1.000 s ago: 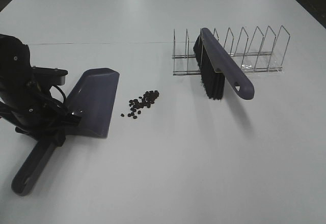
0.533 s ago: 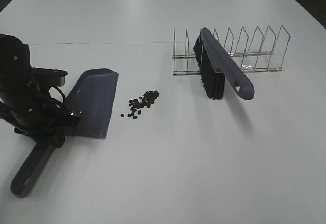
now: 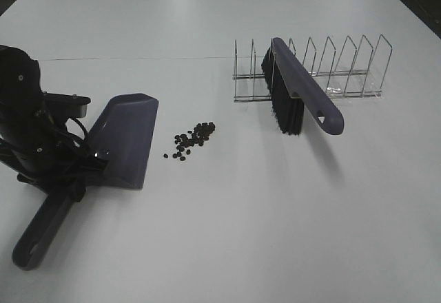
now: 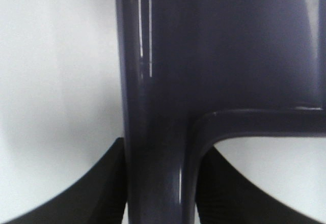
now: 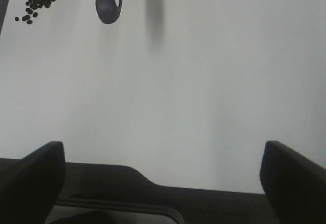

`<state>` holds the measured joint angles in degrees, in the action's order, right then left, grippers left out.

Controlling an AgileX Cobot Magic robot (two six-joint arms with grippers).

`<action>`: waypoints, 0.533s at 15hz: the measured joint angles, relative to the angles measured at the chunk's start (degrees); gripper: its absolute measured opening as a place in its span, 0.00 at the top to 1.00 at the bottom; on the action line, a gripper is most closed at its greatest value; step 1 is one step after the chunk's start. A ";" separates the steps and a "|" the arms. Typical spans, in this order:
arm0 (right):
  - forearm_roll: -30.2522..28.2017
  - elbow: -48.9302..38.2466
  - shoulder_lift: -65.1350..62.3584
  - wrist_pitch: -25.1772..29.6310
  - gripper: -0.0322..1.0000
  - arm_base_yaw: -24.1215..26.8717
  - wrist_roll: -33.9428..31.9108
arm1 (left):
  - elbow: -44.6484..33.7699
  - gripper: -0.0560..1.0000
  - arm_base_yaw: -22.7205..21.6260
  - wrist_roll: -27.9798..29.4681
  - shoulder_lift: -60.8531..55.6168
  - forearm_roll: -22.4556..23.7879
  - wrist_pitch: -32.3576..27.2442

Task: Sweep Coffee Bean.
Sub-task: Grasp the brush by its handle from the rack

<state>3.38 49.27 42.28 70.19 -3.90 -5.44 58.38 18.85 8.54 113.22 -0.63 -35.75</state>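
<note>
Left arm: black, stood low at the left, wrist bent downward. Left gripper: jaws were closed from both sides on the dustpan handle, dark fingers pressed against it. Right gripper: jaws were spread wide and empty, fingers hung above the table; seen in its wrist view only

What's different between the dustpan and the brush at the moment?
The dustpan rests on the table, handle clamped in the left gripper; the brush leans in the wire rack, untouched. The dustpan is close to the coffee beans; the brush is farther off. Both are purple-grey plastic.
</note>
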 joint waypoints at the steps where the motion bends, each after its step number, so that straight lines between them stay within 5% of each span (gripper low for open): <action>1: 0.29 3.72 7.33 0.00 0.04 0.00 0.06 | 0.06 0.64 0.00 0.00 0.00 0.00 -0.63; 8: 0.40 27.04 49.05 -0.29 0.04 0.00 5.44 | 0.06 0.64 0.00 0.00 -0.06 -0.11 -4.53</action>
<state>3.78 76.32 91.33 69.90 -3.90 0.00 58.44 18.85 8.54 113.16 -0.74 -40.28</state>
